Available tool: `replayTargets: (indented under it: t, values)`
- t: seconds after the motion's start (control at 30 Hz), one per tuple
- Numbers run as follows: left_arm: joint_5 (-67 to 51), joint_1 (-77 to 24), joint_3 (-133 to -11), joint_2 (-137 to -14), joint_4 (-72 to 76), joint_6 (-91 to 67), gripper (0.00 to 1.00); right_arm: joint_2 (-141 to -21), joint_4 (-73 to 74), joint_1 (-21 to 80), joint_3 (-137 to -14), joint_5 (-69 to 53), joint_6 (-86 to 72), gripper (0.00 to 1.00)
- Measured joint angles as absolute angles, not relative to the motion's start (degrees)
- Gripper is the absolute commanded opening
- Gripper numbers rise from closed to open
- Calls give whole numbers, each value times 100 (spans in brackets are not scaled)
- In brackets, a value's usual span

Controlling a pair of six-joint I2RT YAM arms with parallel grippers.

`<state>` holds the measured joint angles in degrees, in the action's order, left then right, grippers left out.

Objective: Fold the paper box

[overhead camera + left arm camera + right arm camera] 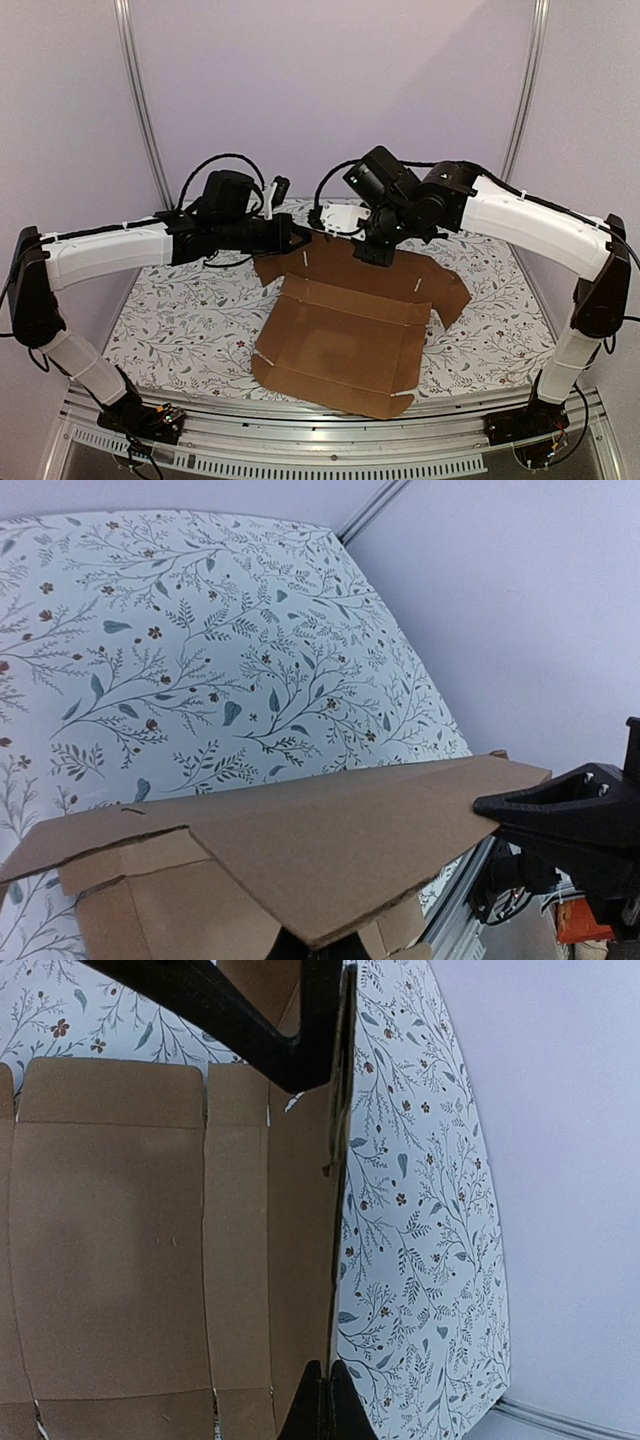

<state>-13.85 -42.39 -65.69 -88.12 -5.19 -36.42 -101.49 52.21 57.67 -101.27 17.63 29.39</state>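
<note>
Bright, diffuse light from above, lilac walls (330, 80) evenly lit, soft-edged shadow on the middle panel of the paper box (345, 345), top view slightly soft, its corner posts (143, 110) bowed by wide-angle distortion, wrist views sharper, contrast moderate.

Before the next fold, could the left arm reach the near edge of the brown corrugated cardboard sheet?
Probably yes: the near edge of the cardboard sheet lies bare, but the left gripper must release its far flap.

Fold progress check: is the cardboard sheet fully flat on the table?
No, the cardboard sheet's far panel stands raised off the floral tablecloth, pinched by the left gripper and right gripper.
</note>
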Motion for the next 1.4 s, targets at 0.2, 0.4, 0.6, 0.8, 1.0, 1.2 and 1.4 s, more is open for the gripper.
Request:
replayTargets:
  t: [0.2,0.4,0.6,0.8,1.0,1.2,1.4]
  values:
    - [-1175,-4246,-6576,-8733,-768,-3472,3,-10060,5216,5688,-10130,1791,2755,0]
    - [-969,-4246,-6525,-8407,-1083,-3297,11,-9994,5229,5457,-10224,1785,2587,0]
    - [-690,-4248,-6119,-7929,-1229,-3214,15,-9981,5266,5153,-10427,1651,2412,0]
    - [-403,-4248,-5651,-7728,-1282,-3205,17,-9876,5271,4936,-10442,1278,2143,0]
    - [-110,-4248,-5518,-7728,-1306,-3116,23,-9498,5266,4904,-10412,888,1975,0]
    - [364,-4248,-5566,-7756,-1306,-2987,27,-8812,5203,4906,-10082,576,1855,0]
    - [821,-4248,-5795,-7806,-1306,-2867,26,-8305,5133,4906,-9738,414,1741,0]
